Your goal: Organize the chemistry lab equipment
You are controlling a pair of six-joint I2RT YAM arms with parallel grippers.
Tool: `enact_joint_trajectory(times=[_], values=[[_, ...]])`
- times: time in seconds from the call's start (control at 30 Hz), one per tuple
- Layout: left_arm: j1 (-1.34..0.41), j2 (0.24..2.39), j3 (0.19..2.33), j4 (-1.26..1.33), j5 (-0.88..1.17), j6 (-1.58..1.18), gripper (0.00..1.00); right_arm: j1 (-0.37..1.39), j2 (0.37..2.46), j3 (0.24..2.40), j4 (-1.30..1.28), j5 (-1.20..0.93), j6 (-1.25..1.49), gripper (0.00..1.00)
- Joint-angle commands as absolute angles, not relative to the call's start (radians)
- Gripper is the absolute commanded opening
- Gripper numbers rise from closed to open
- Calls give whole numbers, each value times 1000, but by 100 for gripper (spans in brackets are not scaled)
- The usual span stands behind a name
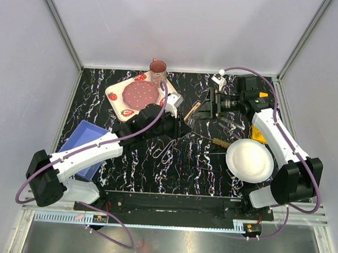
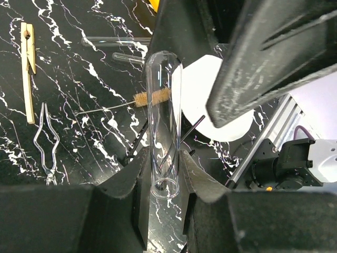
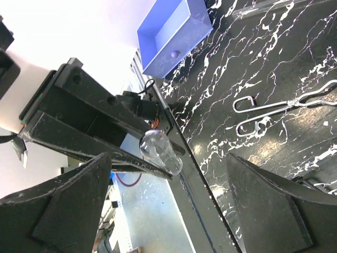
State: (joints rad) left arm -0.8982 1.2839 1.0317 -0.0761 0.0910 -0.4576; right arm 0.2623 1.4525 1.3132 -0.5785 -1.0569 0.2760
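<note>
Over mid-desk, left gripper [image 2: 165, 174] pinches a clear test tube [image 2: 164, 116] near its open end, jaws narrow. Both wrist views show the tube's round tip between the right gripper [image 3: 169, 158] fingers, which are spread wide and hold nothing. Top view: tube lost among both grippers. Wire tong [image 1: 163, 150] lies toward the near edge. Wooden clip [image 2: 27, 68] and brush [image 2: 152, 98] lie beyond it, with the white plate [image 1: 249, 160] at the right edge and the blue bin [image 1: 83, 147] at the left edge.
</note>
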Motion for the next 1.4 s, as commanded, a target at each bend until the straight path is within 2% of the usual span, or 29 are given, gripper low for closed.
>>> enact_joint_trajectory(times=[0.0, 0.07, 0.23, 0.47, 0.53, 0.57, 0.63, 0.67, 0.77, 0.9, 1.03, 1.17, 1.27, 1.37], values=[[-914, 1298, 1094, -11, 60, -469, 9, 275, 1463, 1301, -493, -1072, 333, 92], [-919, 1304, 1094, -11, 51, -471, 9, 281, 1462, 1279, -462, -1078, 345, 87], [-923, 1322, 1085, -5, 43, -497, 9, 293, 1463, 1266, -448, -1080, 345, 60], [-925, 1331, 1086, -11, 18, -522, 9, 308, 1480, 1264, -451, -1081, 327, 37], [-927, 1330, 1089, -20, 11, -528, 11, 310, 1482, 1264, -454, -1075, 313, 33], [-927, 1328, 1089, -23, 8, -531, 19, 308, 1477, 1266, -462, -1071, 305, 29], [-925, 1316, 1085, -25, 3, -535, 32, 310, 1470, 1273, -477, -1054, 270, 26], [-927, 1309, 1075, -20, 3, -537, 47, 310, 1468, 1278, -501, -1046, 253, 25], [-927, 1273, 1036, -3, 3, -541, 70, 310, 1456, 1311, -569, -993, 170, 23], [-923, 1217, 1005, 11, -23, -528, 87, 302, 1437, 1359, -641, -913, 77, 23], [-887, 1111, 991, -95, -60, -474, 94, 198, 1424, 1411, -684, -874, 20, 23], [-732, 1006, 991, -253, -17, -402, 98, 78, 1408, 1462, -703, -744, -87, 24], [-614, 944, 999, -395, 26, -290, 99, 15, 1416, 1500, -695, -600, -172, 24], [-554, 908, 980, -512, -35, -174, 99, -67, 1443, 1531, -664, -510, -215, 25]])
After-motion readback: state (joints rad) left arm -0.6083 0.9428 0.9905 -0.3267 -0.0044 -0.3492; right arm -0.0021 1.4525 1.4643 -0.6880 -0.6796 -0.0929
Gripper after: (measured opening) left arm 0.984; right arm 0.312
